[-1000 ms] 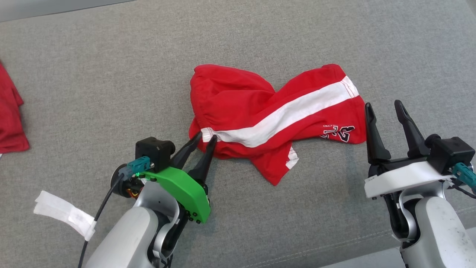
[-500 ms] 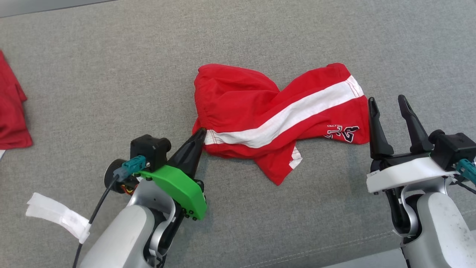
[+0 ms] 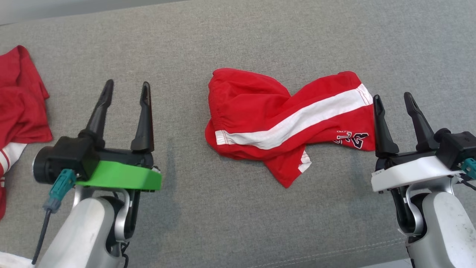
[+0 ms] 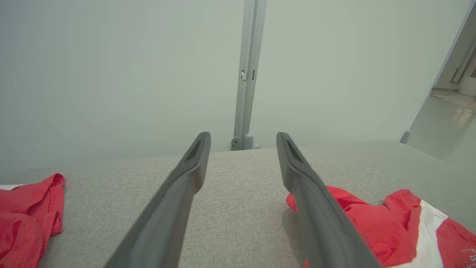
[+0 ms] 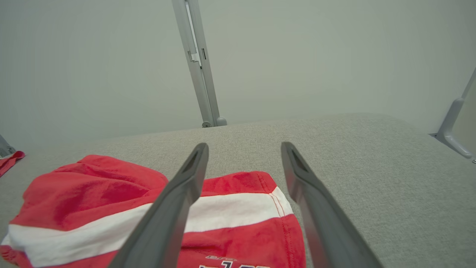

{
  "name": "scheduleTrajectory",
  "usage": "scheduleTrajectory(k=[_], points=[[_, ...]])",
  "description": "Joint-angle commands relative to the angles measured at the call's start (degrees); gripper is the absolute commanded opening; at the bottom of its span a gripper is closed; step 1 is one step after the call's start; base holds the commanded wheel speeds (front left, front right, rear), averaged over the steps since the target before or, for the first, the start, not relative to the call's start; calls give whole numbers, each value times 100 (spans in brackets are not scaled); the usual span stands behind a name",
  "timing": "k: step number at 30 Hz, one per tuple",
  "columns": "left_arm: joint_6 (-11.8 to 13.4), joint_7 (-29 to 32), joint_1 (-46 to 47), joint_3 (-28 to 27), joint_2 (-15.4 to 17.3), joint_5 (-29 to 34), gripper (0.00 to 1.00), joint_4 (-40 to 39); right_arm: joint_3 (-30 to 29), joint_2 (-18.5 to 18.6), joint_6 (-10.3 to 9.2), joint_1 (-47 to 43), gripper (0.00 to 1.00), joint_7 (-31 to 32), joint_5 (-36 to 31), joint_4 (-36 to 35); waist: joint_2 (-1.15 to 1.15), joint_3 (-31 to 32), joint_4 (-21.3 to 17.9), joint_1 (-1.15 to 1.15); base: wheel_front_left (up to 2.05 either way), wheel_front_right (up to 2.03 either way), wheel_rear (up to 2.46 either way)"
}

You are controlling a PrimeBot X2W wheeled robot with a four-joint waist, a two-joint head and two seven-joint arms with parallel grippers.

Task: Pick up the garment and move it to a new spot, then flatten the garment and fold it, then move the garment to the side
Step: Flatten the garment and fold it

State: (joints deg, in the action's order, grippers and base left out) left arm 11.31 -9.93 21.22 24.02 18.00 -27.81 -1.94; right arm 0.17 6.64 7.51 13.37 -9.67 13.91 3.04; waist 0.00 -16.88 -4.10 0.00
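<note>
The garment [image 3: 286,119] is a pair of red shorts with a white side stripe and dark lettering, lying crumpled and twisted on the grey cushion [image 3: 238,223]. It also shows in the left wrist view as red cloth [image 4: 375,223] to the right of the fingers, and in the right wrist view [image 5: 111,201] beneath and left of the fingers. My left gripper [image 3: 126,87] stands open and empty, well to the garment's left. At the garment's right edge my right gripper [image 3: 394,100] is open, holding nothing.
Another red garment [image 3: 20,104] with white trim lies at the cushion's far left edge, also seen in the left wrist view [image 4: 26,212]. A pale wall with a grey vertical post [image 4: 247,74] rises behind the cushion. Bare grey cushion lies between the two garments.
My left gripper had pinched the shorts' waistband corner, then let go, opened and drew back to the left. The camera shifted, bringing more of the left garment into view. The right gripper stayed open.
</note>
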Motion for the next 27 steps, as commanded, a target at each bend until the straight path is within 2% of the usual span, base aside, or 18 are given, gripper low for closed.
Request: scheduleTrajectory(k=[1, 7, 12, 27], points=[[110, -111, -136, -112, 118, 96, 100, -45, -16, 33, -4, -52, 100, 31, -32, -35, 0, 72, 67, 0, 0, 0, 0], [360, -318, -573, -515, 342, 70, 100, -220, 12, 71, -4, -153, 100, 96, -65, -85, 0, 225, 134, 0, 0, 0, 0], [485, -307, -1020, -627, 490, 40, 100, -374, 30, 104, -4, -282, 100, 153, -91, -132, 0, 335, 162, 0, 0, 0, 0], [505, -102, -1321, -512, 547, -76, 100, -535, 5, 96, -4, -347, 100, 246, -66, -223, 0, 369, 205, 0, 0, 0, 0]])
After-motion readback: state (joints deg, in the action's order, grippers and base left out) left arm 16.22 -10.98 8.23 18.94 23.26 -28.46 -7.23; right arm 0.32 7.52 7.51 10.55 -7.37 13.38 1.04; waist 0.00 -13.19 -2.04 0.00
